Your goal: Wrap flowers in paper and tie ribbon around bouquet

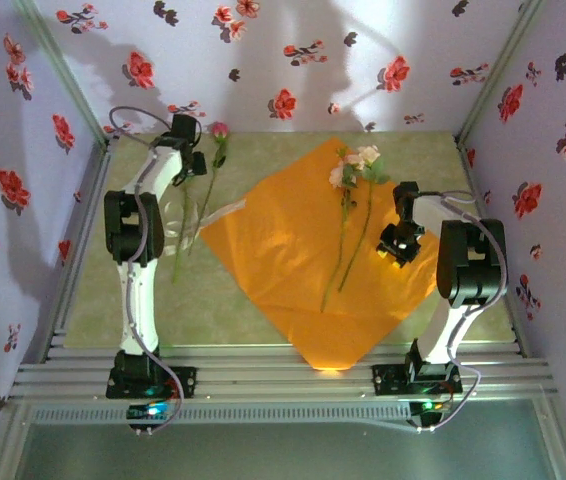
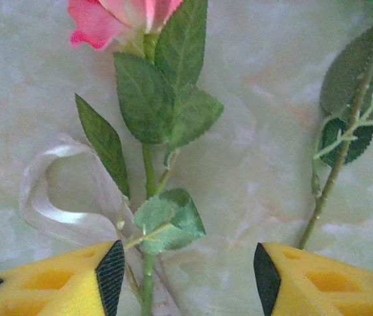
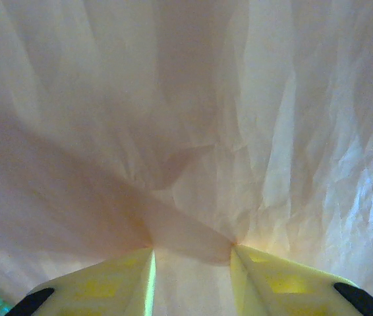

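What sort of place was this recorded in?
Most likely a small enclosed robot test cell, not a real florist's: flower-print wallpaper on three walls, aluminium rails at the table's near edge, and orange paper with flowers laid out as props.

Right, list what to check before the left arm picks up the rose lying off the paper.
1. Left fingers open: ok.
2. Pink rose with thin green stem between them: ok, near one finger.
3. Pale half-clear ribbon loop clear of the grasp: not ok, it crosses the stem by one finger.
4. Large bright orange paper sheet spread open: ok.
5. Two pink and cream flowers lying on it: ok.
6. Right fingers holding the paper: cannot tell; paper puckers between them.
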You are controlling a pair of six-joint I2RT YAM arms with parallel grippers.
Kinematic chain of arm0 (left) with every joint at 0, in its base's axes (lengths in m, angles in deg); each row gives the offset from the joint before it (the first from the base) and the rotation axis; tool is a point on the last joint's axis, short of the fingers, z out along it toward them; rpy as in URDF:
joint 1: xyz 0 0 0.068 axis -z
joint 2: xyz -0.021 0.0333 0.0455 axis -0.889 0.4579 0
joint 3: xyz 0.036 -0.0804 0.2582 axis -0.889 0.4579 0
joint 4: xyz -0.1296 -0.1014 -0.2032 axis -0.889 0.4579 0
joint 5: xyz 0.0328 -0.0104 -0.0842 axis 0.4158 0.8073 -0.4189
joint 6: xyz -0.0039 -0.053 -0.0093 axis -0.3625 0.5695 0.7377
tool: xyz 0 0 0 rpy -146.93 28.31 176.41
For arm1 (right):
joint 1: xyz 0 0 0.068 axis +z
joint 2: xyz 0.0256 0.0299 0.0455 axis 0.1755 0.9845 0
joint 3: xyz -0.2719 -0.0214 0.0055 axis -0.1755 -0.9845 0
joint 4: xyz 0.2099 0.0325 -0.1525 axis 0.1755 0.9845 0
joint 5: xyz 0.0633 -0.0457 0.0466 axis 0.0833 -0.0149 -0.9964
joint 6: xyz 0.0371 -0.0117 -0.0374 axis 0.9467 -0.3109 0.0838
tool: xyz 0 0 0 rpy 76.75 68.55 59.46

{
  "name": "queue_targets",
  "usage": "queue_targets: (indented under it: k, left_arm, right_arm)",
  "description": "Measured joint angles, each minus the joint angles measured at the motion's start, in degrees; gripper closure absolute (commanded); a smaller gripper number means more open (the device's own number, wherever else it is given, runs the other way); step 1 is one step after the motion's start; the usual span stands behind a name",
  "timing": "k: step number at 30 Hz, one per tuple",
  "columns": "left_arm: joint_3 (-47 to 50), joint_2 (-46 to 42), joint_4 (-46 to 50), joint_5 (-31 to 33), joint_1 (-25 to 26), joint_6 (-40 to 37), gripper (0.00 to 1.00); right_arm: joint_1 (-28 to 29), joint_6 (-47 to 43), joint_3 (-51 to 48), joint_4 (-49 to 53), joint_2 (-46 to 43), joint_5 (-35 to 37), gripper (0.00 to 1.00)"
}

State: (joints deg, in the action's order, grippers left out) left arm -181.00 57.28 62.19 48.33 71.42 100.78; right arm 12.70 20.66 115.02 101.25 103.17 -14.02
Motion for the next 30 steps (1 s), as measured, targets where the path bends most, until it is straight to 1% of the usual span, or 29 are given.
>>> queue_targets:
  k: [4,10,11,13,16,18,21,23,27,30]
  left_arm:
    - [-7.4,5.2,2.3,0.9,-0.4,0.1,0.43]
    - [-17.8,13.0,6.5,1.4,-0.9,1.6,0.48]
    - [-19.2,14.0,7.3,1.3,-1.0,1.9,0.51]
    - [-20.2,15.1,8.0,1.3,-1.1,2.4,0.57]
    - [-20.2,15.8,9.4,1.0,-1.2,3.1,0.72]
    - [-20.2,15.8,10.1,0.7,-1.3,3.4,0.86]
    - [-20.2,15.8,10.3,0.7,-1.4,3.6,0.97]
    - [-20.2,15.6,10.3,0.8,-1.3,3.5,1.0]
    - [-19.5,14.3,10.5,2.1,-1.2,3.0,1.0]
    - [-18.2,11.3,11.0,4.4,-0.8,2.5,1.0]
  right_arm:
    - [0.0,0.0,0.1,0.5,0.0,0.0,0.64]
    - [0.0,0.0,0.7,1.3,0.0,0.0,0.63]
    - [0.0,0.0,0.8,1.4,0.0,0.0,0.64]
    - [0.0,0.0,1.0,1.4,0.0,0.0,0.63]
    - [0.0,0.0,1.2,1.5,0.0,0.0,0.63]
    - [0.0,0.0,1.3,1.7,0.0,0.0,0.63]
    - [0.0,0.0,1.6,1.9,0.0,0.0,0.63]
    - [0.0,0.0,1.7,1.9,0.0,0.0,0.64]
    - [0.0,0.0,1.7,1.9,0.0,0.0,0.63]
    - [0.0,0.0,1.7,1.8,0.0,0.0,0.63]
